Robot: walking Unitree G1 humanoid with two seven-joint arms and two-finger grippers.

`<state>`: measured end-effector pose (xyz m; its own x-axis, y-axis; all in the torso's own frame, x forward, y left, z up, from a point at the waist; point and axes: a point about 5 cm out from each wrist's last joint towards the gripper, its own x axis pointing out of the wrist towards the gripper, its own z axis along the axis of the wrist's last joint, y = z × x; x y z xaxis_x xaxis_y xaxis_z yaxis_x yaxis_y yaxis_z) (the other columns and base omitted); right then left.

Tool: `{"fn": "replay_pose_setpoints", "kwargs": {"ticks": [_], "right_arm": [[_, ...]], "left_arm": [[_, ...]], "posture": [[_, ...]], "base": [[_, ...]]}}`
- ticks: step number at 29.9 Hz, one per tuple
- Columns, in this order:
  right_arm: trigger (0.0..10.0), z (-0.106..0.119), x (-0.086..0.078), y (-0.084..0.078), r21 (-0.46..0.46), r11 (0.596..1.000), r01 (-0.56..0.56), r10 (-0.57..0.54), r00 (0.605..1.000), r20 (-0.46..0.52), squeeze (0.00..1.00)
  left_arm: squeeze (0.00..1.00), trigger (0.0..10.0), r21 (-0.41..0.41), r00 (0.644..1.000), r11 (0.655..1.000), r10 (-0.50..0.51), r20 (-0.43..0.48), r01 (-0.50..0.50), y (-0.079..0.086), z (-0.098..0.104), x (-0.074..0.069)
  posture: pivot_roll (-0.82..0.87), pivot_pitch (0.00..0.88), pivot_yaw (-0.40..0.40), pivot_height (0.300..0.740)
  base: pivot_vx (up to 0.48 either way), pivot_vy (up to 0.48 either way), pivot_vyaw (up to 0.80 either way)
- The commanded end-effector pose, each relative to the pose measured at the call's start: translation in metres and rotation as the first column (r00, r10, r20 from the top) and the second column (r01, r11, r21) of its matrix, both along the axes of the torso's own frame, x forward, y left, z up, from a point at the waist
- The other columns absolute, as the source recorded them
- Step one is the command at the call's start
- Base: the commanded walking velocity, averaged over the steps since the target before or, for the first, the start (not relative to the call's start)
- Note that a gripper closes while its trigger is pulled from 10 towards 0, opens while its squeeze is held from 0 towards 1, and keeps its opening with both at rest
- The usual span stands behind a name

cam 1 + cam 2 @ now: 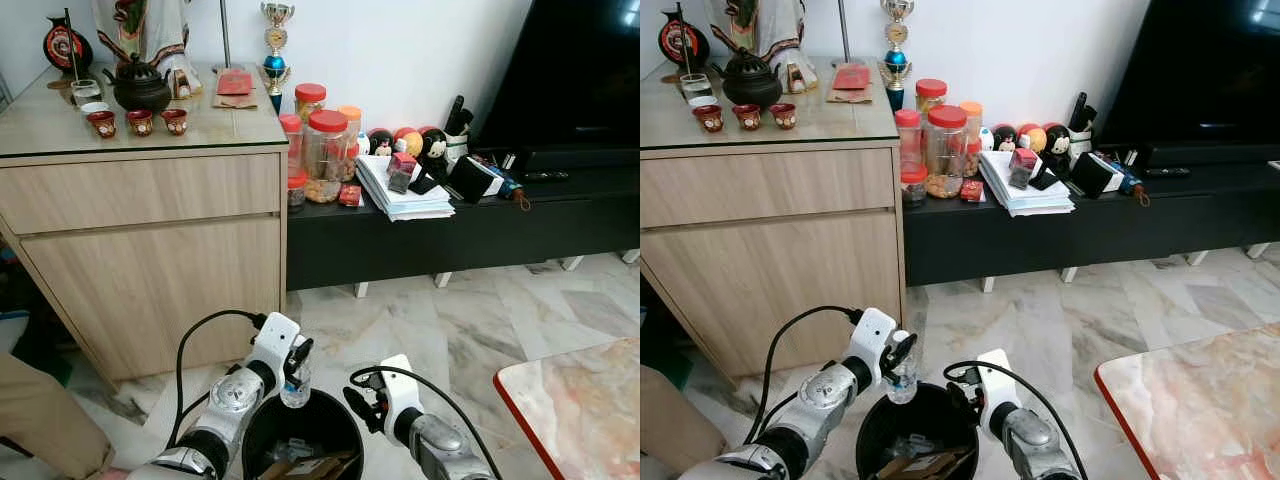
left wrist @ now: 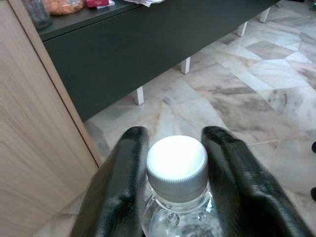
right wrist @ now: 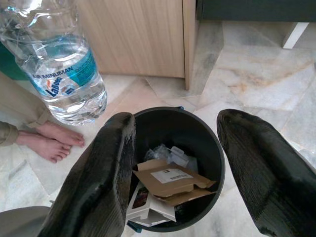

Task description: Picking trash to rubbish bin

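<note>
Fingers (image 2: 123,182) of left gripper (image 2: 175,170) clamping upright bottle (image 1: 295,385) (cap up), above bin (image 1: 262,425), right gripper (image 3: 173,168) spread.

Bright, even indoor light, and the head views are sharp. The cap (image 2: 177,161) glares white, with the fingers (image 2: 123,187) beside it blurred. Soft shadow lies under the black cabinet (image 1: 470,232).

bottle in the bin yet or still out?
Out. The left end effector holds the capped water bottle upright by its neck, above the black bin's rim.
</note>
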<state>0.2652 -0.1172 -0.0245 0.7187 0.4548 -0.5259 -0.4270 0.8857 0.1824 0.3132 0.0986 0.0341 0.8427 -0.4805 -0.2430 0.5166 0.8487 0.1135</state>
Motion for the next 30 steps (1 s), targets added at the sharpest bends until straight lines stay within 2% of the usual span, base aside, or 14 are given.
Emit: {"fn": "replay_pose_setpoints", "kwargs": {"ticks": [1,16,17,18,19,21,22,24,28,30], "right_arm": [[10.0,0.004,0.004,-0.001,0.004,1.0,0.002,-0.002,1.0,0.017,0.0],[10.0,0.002,0.002,-0.002,0.005,1.0,0.009,-0.009,1.0,0.016,0.0],[10.0,0.002,0.002,-0.002,0.005,1.0,0.012,-0.012,1.0,0.015,0.0],[10.0,0.002,0.002,-0.002,0.005,1.0,0.012,-0.012,1.0,0.015,0.0],[10.0,0.002,0.002,-0.003,0.002,1.0,0.019,-0.019,1.0,0.014,0.0],[10.0,-0.002,-0.001,-0.005,-0.008,0.999,0.037,-0.037,0.999,0.0,0.0],[10.0,-0.002,-0.001,-0.005,-0.008,0.999,0.037,-0.037,0.999,0.0,0.0],[10.0,-0.005,-0.005,-0.007,-0.025,0.998,0.06,-0.06,0.998,-0.015,0.0],[10.0,-0.013,-0.012,-0.014,-0.055,0.993,0.108,-0.11,0.993,-0.046,0.0],[10.0,-0.018,-0.018,-0.019,-0.071,0.987,0.147,-0.152,0.986,-0.07,0.0]], "left_arm": [[1.0,10.0,0.008,1.0,1.0,-0.013,-0.001,0.013,-0.002,0.0,0.0],[1.0,10.0,0.02,1.0,1.0,-0.015,0.008,0.015,0.001,0.002,0.001],[0.42,10.0,0.045,1.0,0.999,0.002,-0.003,-0.002,0.004,-0.001,0.001],[0.42,10.0,0.045,1.0,0.999,0.002,-0.003,-0.002,0.004,-0.001,0.001],[0.0,10.0,0.05,0.998,0.998,0.05,-0.022,-0.049,0.011,-0.005,0.0],[0.0,10.0,0.09,0.983,0.984,0.162,-0.086,-0.154,0.031,-0.017,-0.005],[0.0,10.0,0.09,0.983,0.984,0.162,-0.086,-0.154,0.031,-0.017,-0.005],[0.0,10.0,0.122,0.963,0.967,0.238,-0.123,-0.224,0.048,-0.027,-0.013],[0.0,10.0,0.166,0.893,0.917,0.393,-0.22,-0.363,0.078,-0.047,-0.032],[0.0,10.0,0.202,0.835,0.876,0.479,-0.27,-0.437,0.093,-0.059,-0.045]], "posture": [[0.12,0.02,-0.099,0.74],[0.12,0.021,-0.099,0.74],[0.12,0.023,-0.098,0.74],[0.12,0.023,-0.098,0.74],[0.12,0.023,-0.098,0.74],[0.12,0.023,-0.098,0.74],[0.12,0.023,-0.098,0.74],[0.13,0.022,-0.092,0.74],[0.13,0.022,-0.092,0.74],[0.13,0.022,-0.092,0.74]], "base": [[0.0,0.0,0.0],[0.0,0.0,0.0],[0.0,0.0,0.0],[0.0,0.0,0.0],[0.0,0.0,0.0],[0.0,0.0,0.0],[0.0,0.0,0.0],[0.0,0.0,0.0],[0.0,0.0,0.0],[0.0,0.0,0.0]]}}
